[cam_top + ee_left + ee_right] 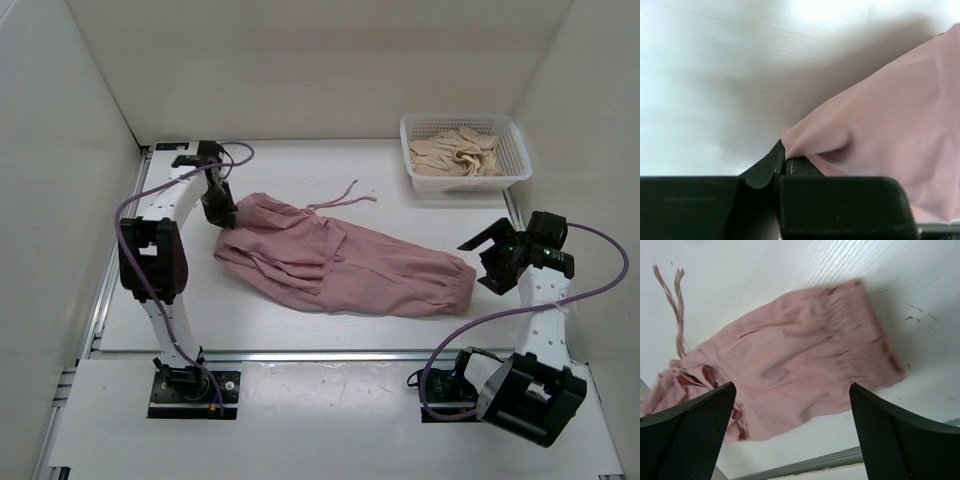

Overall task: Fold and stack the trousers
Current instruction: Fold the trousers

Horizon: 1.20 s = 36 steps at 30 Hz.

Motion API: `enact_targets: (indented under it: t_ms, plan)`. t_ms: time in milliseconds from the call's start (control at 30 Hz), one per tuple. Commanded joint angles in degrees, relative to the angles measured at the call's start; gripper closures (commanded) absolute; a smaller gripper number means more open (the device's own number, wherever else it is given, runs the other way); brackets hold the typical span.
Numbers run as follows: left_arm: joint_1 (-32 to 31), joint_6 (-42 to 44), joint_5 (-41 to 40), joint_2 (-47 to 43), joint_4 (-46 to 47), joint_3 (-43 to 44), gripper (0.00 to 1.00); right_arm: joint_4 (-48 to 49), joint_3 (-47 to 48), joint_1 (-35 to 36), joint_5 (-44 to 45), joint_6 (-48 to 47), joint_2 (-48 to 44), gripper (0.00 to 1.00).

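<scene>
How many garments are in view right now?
2: the pink trousers spread mid-table, and a beige garment crumpled in the white basket at the far right. More could lie hidden beneath it.

Dusty-pink trousers [350, 265] lie flat and stretched out slantwise between the two grippers, legs together, rumpled at the waist and smoother toward the gathered cuff. One waist corner is pinched in the left gripper [224, 222]. The cuff end lies just beside the right gripper [488, 264], untouched. The thin drawstring [340, 195] trails loose beyond the waist.
</scene>
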Motion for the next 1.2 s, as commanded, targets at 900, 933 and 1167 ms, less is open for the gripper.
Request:
enact_targets:
  t_ms: [900, 933, 1167]
  plan:
    - [-39.92, -15.38, -13.78, -5.57, -14.95, 40.63, 0.90, -0.02, 4.08, 3.01, -3.03, -6.32, 2.18, 0.00]
    - [-40.89, -15.38, -12.99, -4.24, -14.08, 40.63, 0.90, -0.02, 4.07, 3.01, -3.03, -6.32, 2.18, 0.00]
    - [-43.19, -13.27, -3.93, 7.64, -18.90, 47.48, 0.00, -0.02, 3.02, 3.01, -4.07, -6.32, -0.01, 0.00]
